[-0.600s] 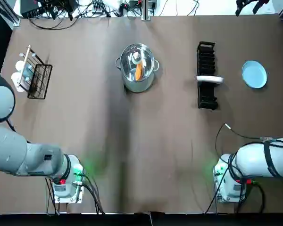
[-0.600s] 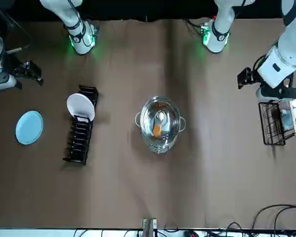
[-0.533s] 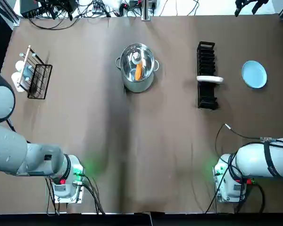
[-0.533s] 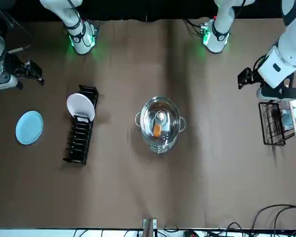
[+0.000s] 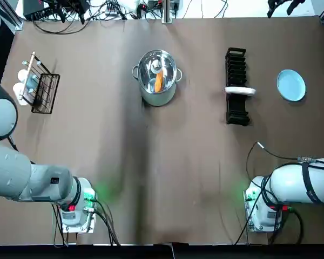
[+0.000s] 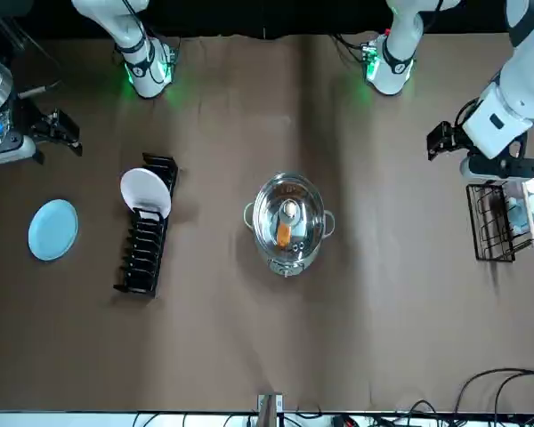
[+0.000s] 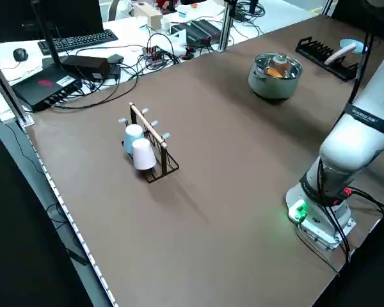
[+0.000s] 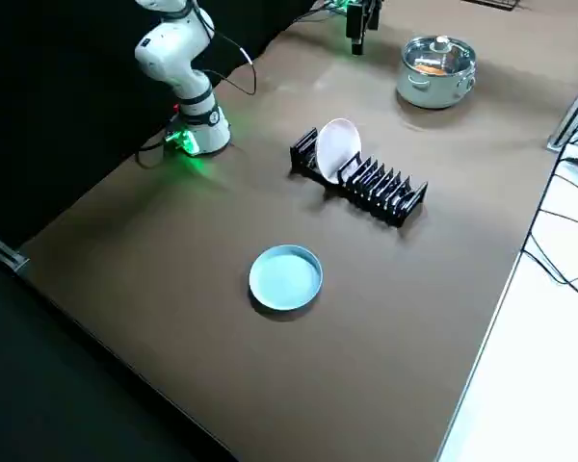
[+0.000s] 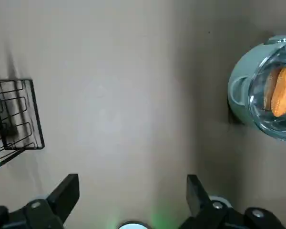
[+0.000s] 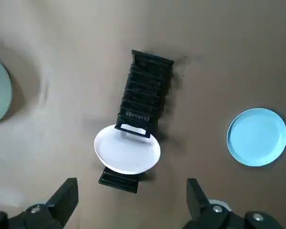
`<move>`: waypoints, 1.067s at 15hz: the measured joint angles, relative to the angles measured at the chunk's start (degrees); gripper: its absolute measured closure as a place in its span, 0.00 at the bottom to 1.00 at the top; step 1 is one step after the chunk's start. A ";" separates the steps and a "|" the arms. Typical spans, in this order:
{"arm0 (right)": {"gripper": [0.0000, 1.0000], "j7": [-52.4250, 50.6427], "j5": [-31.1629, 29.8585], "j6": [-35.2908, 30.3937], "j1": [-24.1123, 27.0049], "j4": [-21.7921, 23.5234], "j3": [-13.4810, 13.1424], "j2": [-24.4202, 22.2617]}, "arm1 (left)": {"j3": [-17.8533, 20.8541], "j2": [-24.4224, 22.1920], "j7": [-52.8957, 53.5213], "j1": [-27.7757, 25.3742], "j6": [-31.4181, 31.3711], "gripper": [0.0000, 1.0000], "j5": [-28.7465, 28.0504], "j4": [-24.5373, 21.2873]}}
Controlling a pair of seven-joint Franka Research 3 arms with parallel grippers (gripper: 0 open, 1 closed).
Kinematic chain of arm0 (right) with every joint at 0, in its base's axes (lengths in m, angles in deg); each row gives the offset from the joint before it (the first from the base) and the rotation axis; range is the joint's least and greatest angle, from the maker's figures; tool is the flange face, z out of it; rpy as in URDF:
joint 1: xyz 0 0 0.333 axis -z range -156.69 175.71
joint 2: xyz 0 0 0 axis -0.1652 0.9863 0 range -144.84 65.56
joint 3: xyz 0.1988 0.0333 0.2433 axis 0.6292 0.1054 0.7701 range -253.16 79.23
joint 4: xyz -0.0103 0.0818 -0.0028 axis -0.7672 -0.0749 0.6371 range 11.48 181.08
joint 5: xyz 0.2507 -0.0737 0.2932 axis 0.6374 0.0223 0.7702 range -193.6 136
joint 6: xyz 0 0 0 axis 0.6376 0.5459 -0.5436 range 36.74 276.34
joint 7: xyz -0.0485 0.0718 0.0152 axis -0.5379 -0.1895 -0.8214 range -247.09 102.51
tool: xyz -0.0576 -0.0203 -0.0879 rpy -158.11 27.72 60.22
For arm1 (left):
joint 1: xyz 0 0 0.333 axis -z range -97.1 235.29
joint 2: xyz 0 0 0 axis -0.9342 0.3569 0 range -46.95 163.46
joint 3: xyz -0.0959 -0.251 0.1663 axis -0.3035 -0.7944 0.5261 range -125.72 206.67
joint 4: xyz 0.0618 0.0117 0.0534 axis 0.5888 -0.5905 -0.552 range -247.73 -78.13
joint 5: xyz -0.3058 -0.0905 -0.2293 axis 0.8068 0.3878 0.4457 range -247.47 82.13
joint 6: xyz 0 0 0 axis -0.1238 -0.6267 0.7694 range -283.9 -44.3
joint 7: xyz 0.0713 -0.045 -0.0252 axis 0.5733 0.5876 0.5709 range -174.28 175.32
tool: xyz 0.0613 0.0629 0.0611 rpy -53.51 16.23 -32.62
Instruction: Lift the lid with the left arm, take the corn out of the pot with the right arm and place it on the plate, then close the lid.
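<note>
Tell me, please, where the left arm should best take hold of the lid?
Grip the knob in the middle of the lid, coming straight down from above. The lid lies flat on the pot, its rim offering little purchase, while the knob stands up; the left gripper, jaws open, could probably close across it.

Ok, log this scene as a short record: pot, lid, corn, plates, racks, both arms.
pot: steel, central, far from the arm bases
lid: glass, on the pot
corn: inside the pot, under the lid
blue plate: bare, on the robot's right
dish rack: black, between pot and blue plate
white plate: standing in the dish rack
cup rack: on the robot's left, with cups
left gripper: raised near the cup rack, jaws open
right gripper: raised over the dish rack side, jaws open
task stage: lid not yet lifted
</note>
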 joint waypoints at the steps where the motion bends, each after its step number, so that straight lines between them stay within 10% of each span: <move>1: 0.00 0.00 0.00 0.45 0.00 0.01 0.00 0.01 | -0.22 0.33 0.00 0.46 -0.03 0.00 0.37 -0.13; 16: 0.00 -0.05 -1.06 1.47 1.57 0.72 -0.63 0.52 | -3.84 24.34 -21.96 24.62 -31.62 0.00 3.92 -0.93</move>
